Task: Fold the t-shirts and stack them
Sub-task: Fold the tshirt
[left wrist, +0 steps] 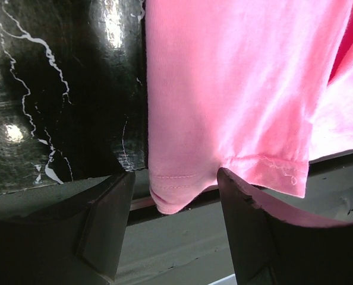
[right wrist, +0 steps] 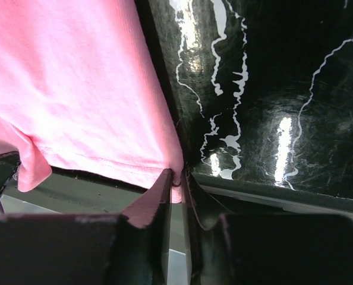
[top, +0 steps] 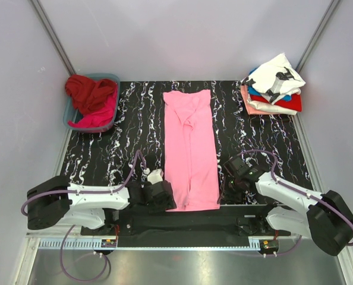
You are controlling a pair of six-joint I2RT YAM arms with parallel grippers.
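**A:** We start with the black, white-veined table. What lies on it?

**B:** Down its middle we see the pink t-shirt, folded lengthwise into a long narrow strip. Its collar end is at the far side and its hem is at the near edge, between the two arms. The cloth is plain light pink, mostly smooth, with a few creases around the middle.

**A:** And the other shirts?

**B:** In the far right corner we find a stack of folded ones. Salmon is at the bottom, red and blue are above it, and a white shirt with black print lies loosely on top. At the far left a blue-grey basket holds a crumpled dark red shirt over a magenta shirt.

**A:** What do we make of the claws?

**B:** The right gripper is clenched on the pink t-shirt's right hem corner, the cloth pinched thin between its fingers. The left gripper stands released with its jaws apart. The stitched left hem corner, just past the table's edge, sits between them. As far as we can tell, it touches only the right-hand finger.
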